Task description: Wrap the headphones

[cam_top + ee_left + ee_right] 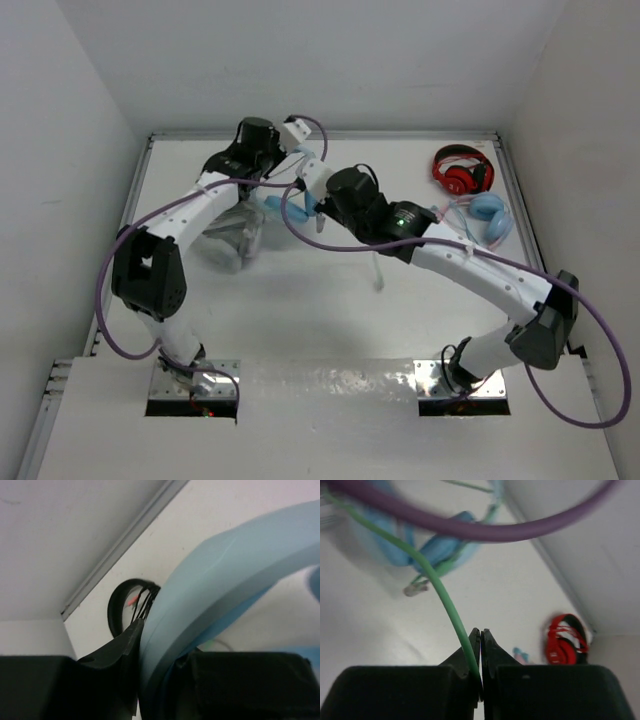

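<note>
The light-blue headphones (275, 207) are held up above the back of the table, mostly hidden under the two wrists. My left gripper (300, 150) is shut on their wide blue headband (225, 565), which fills the gap between its jaws (160, 645). My right gripper (318, 182) is close beside it. In the right wrist view it (481, 632) is shut on the thin green cable (440, 587). The cable runs up and left to the blurred blue cups (440, 545). A loose plug end (415, 587) hangs below them.
Red-and-black headphones (462, 170) lie at the back right, also in the right wrist view (565, 640). The pink-banded pair with blue cups (485, 215) lies in front of them. A pale grey-white object (235, 235) sits under the left arm. The back wall is close behind both grippers.
</note>
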Motion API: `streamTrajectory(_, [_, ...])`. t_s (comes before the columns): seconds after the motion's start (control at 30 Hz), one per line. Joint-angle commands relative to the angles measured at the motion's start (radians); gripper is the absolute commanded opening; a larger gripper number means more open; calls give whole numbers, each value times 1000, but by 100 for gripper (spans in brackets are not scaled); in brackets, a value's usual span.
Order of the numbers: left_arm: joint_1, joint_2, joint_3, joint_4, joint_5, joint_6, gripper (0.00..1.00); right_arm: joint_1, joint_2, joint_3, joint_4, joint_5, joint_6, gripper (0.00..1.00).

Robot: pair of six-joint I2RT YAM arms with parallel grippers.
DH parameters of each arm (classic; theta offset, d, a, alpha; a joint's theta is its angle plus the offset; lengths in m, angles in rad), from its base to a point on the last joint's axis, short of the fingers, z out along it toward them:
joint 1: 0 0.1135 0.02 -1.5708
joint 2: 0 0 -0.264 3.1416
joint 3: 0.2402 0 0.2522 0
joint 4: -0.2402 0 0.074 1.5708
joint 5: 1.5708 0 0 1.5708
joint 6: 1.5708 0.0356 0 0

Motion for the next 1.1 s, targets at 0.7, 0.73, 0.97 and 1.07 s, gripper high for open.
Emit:
streamTrajectory(0.7, [-58, -21, 221, -229, 180, -215, 0, -93, -237, -177, 309, -131, -137, 0])
streamTrajectory(0.73, [-59, -7, 292, -237, 192, -237, 0, -28, -225, -176, 303, -140, -144, 0])
streamTrajectory(0.97, [-24, 60, 460, -254, 211, -332, 0, 19, -232, -260, 312, -297, -27, 0])
streamTrajectory(1.07, [-22, 54, 430, -226, 174, -269, 0, 19, -250, -254, 327, -284, -12, 0])
